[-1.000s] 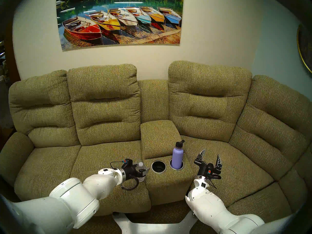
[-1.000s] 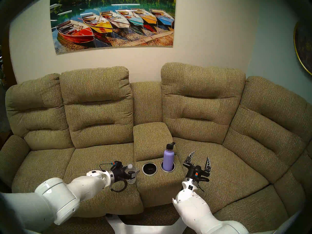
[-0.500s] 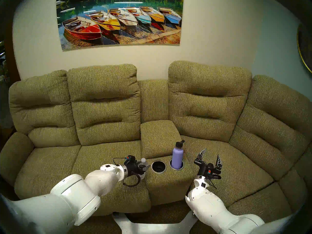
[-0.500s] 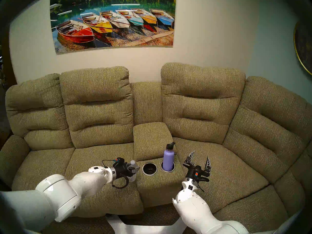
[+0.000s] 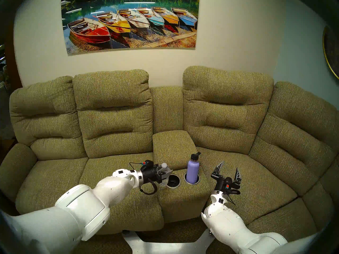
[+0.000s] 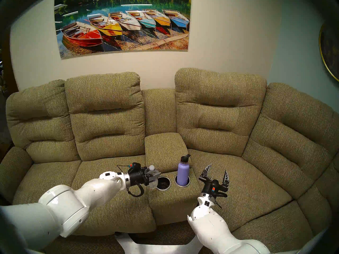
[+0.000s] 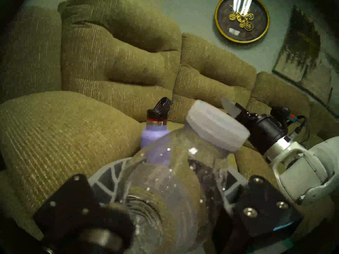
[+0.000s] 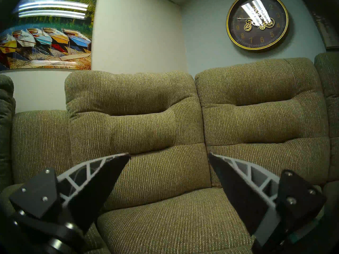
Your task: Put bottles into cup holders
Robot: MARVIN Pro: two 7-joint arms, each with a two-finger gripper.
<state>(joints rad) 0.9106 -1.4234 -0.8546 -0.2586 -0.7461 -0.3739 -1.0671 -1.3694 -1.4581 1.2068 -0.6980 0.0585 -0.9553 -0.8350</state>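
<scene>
My left gripper (image 5: 166, 173) pinched the small clear plastic water bottle (image 5: 163, 176), near-upright, just left of the empty silver-rimmed round cup holder (image 5: 173, 181). Lavender metal flask (image 5: 192, 170) sat in the neighbouring holder. Right gripper (image 5: 228, 168) spread, idle.

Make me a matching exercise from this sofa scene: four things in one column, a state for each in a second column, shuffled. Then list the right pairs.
Things
1. purple flask
2. clear bottle
3. left cup holder
4. right gripper

States
A. empty
B. open, holding nothing
C. standing in the right cup holder
D. gripped by the left gripper

Pairs: 1-C, 2-D, 3-A, 4-B
</scene>
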